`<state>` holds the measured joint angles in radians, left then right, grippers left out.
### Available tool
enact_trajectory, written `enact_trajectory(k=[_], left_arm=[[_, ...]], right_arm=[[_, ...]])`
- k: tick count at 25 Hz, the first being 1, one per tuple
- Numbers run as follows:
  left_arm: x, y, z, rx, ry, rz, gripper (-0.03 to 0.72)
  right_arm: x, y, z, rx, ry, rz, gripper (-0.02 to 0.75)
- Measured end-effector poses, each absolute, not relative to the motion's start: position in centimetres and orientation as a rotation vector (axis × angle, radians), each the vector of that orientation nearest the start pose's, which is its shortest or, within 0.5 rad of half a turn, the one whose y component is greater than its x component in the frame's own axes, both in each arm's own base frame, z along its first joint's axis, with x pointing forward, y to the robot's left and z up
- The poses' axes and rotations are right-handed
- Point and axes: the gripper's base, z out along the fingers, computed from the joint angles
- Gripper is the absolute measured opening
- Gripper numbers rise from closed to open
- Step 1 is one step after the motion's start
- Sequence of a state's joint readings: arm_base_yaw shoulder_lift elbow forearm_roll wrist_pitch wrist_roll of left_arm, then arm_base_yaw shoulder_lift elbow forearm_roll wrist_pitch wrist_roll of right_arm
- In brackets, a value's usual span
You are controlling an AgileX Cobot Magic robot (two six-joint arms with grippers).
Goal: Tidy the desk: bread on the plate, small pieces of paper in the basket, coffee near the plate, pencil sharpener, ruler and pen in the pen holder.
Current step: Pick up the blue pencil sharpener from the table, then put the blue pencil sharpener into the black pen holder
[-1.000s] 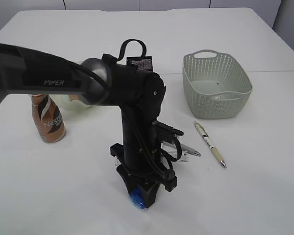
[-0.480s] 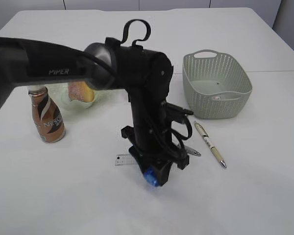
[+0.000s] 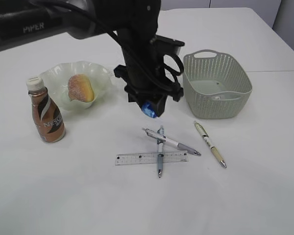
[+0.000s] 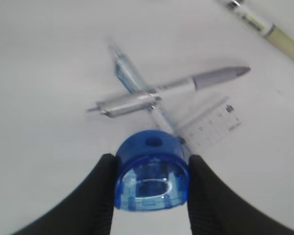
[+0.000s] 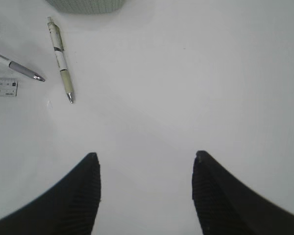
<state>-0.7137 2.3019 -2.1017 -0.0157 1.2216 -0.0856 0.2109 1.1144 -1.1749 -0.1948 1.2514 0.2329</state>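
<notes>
1. While it sat low by the front of the worktop (image 3: 245, 196) a moment ago, the left pincer (image 3: 151, 106) is now up high, pinching the blue pencil sharpener (image 4: 152, 172).
2. That means the sharpener is picked up and can go to the pen holder, but I cannot see one.
3. Bread (image 3: 81, 88) lies on the plate (image 3: 53, 78), with the coffee (image 3: 46, 116) near.
4. Below lie a ruler (image 3: 137, 158) and three pens (image 3: 170, 142); the basket (image 3: 215, 83) stands close.
5. The right pincer (image 5: 146, 188) is spread and holds nothing.

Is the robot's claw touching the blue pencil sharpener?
Touching. The left wrist view shows the left gripper with both black fingers pressed against the sides of the blue pencil sharpener, holding it above the table.
</notes>
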Motion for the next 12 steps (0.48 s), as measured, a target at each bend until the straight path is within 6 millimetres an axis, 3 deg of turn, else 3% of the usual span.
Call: enact_trajectory(k=[7,12], left_arm=[[40.2,-29.8,24.3,0.748,2.679,-0.134,0.284],[42.1,-29.4,25.2,0.669,2.522,-0.121,0.284]], right_arm=[[19.5,2.5,37.2,0.006,2.642,-0.12,0.467],[19.5,2.5,37.2,0.006,2.642,-0.12,0.467]])
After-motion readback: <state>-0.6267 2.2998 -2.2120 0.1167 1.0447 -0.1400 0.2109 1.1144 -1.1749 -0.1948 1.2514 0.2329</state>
